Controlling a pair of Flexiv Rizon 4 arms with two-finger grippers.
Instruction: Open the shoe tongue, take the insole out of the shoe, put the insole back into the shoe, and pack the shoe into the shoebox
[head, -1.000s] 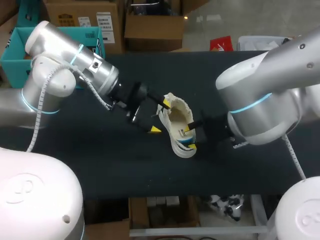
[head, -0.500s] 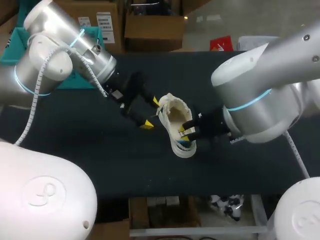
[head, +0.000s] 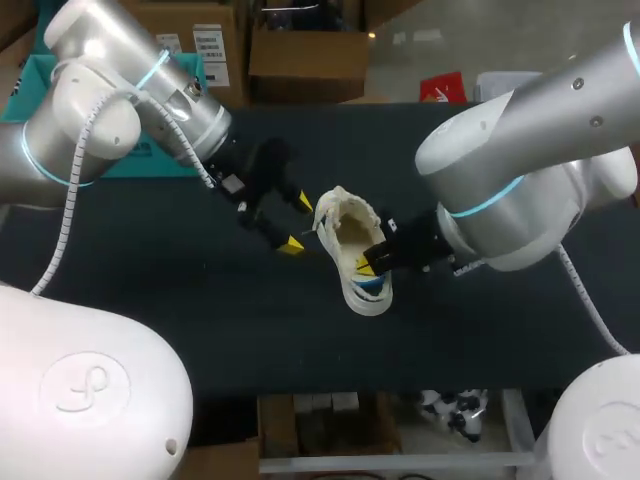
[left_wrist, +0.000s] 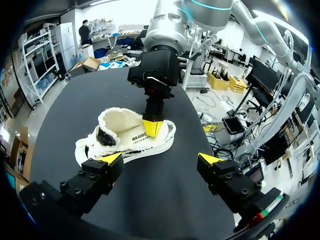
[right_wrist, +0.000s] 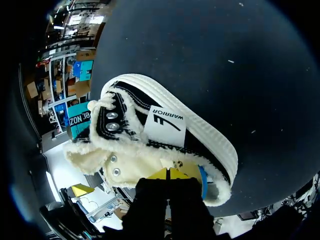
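Right, the dark surface (head: 200, 330) carries the fleece-lined shoe (head: 345, 225) near its middle, between both arms. Left claw (head: 297, 224) hovers just beside the shoe, fingers spread wide, nothing between them. Right claw (head: 368, 263) sits at the shoe's opening, yellow tips pressed together; can't tell if they pinch anything. A blue strip (right_wrist: 201, 181) shows beside those tips.
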